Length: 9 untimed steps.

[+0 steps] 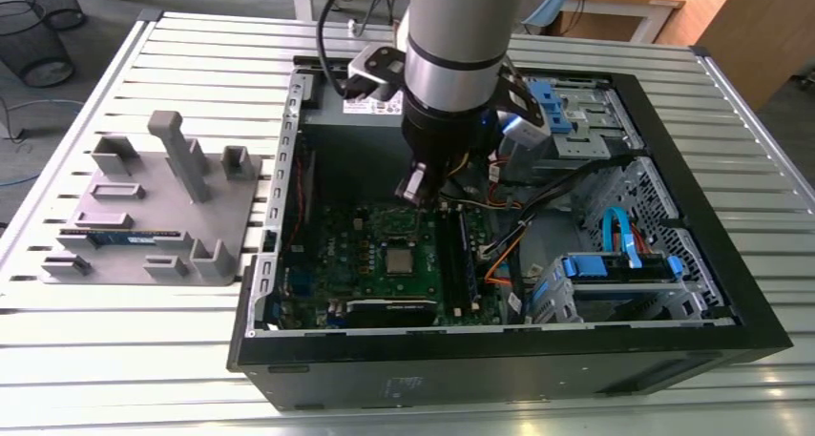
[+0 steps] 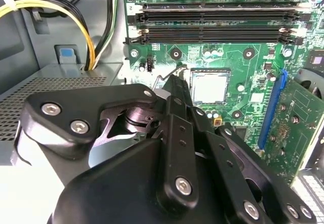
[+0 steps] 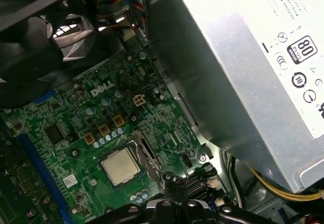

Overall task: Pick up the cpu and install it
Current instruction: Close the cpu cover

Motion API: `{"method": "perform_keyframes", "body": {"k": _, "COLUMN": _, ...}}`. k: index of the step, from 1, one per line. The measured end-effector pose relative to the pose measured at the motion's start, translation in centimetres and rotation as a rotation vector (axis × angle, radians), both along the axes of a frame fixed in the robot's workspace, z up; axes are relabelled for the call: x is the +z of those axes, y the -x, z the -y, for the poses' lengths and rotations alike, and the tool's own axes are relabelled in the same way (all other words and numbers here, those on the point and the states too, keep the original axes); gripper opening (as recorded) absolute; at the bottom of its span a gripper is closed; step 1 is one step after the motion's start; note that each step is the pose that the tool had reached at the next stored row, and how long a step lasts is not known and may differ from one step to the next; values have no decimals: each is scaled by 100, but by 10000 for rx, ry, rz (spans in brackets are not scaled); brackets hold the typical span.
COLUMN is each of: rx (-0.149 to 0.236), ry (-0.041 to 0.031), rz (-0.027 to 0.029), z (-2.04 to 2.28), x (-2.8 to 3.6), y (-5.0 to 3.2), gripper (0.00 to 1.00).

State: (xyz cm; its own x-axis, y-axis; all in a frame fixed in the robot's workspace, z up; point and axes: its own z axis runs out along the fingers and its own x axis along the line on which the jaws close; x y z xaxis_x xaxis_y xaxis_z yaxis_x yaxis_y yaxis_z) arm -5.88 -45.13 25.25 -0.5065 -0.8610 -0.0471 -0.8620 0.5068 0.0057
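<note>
The small flat square cpu with the silvery-grey metal top (image 1: 400, 260) is lying flat in its socket on the green circuit board (image 1: 363, 236) inside the open black computer case (image 1: 510, 346); in the second wrist view the cpu (image 2: 208, 87) is sitting just below the long black memory slots (image 2: 212, 24), and in the first wrist view the chip (image 3: 120, 166) is resting with the hinged metal socket frame (image 3: 145, 152) just beside it. The black gripper (image 1: 410, 196) is hanging over the board, near the cpu but apart from it; its fingers are looking pressed together and are pinching nothing, with the tips (image 2: 174, 79) pointing at the socket's edge in the second wrist view and showing near the chip in the first wrist view (image 3: 167, 177). The silver-grey metal power supply box (image 3: 243, 57) is filling the case wall beside the board. On the slatted metal table (image 1: 128, 360), at the exterior view's left, the grey plastic holder (image 1: 153, 217) is standing well apart from the case and carrying a long narrow memory stick (image 1: 121, 236).
</note>
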Motion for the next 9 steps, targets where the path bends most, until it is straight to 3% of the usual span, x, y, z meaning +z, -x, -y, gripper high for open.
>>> {"method": "perform_keyframes", "body": {"k": 9, "rx": 253, "ry": 15, "rz": 0, "z": 39, "x": 0, "y": 0, "gripper": 11}}
